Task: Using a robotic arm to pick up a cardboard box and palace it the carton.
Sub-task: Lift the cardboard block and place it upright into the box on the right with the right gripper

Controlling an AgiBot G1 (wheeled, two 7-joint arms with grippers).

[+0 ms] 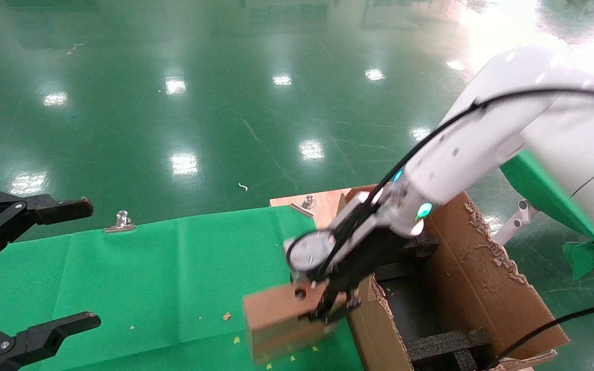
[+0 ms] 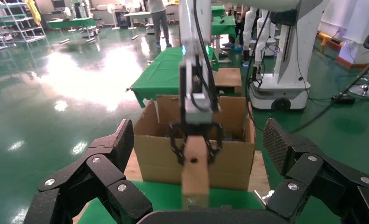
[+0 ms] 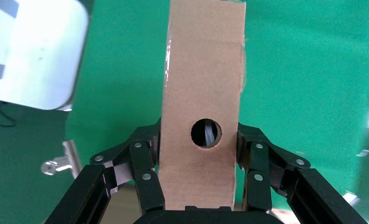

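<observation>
My right gripper (image 1: 330,304) on the white-and-silver robotic arm (image 1: 446,170) is shut on the slim brown cardboard box (image 1: 281,322), whose narrow side with a round hole faces up. It holds the box above the green table, just left of the large torn-flapped carton (image 1: 482,278). In the right wrist view the box (image 3: 202,93) sits between both fingers (image 3: 145,172). In the left wrist view the box (image 2: 195,168) hangs in front of the carton (image 2: 154,154). My left gripper (image 1: 44,265) is open and empty at the far left.
The green cloth table (image 1: 147,278) carries metal clips (image 1: 120,222) at its far edge. Black foam inserts (image 1: 446,342) lie inside the carton. A bare wooden board (image 1: 323,203) shows behind the carton. Shiny green floor lies beyond.
</observation>
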